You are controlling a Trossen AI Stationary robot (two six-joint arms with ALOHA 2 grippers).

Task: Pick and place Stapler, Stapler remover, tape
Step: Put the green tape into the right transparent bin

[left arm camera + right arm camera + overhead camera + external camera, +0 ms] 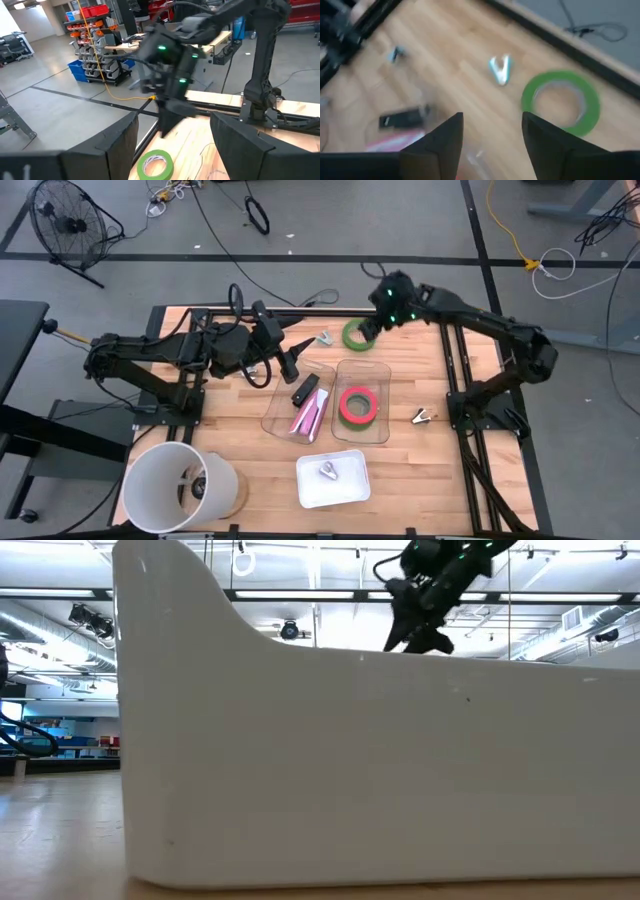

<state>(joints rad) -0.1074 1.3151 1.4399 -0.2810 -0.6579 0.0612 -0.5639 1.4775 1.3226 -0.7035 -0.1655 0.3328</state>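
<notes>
A green tape ring lies flat on the table near its far edge; it also shows in the right wrist view and the left wrist view. My right gripper hovers just to the right of it, open and empty. A silver staple remover lies to the left of the ring. A red tape ring lies on a green one in a clear bin. A black stapler and a pink one lie in a second clear bin. My left gripper is open and empty.
A white tray at the near edge holds a staple remover; its wall fills the low view. Another staple remover lies at the right. A white bucket stands at the near left corner.
</notes>
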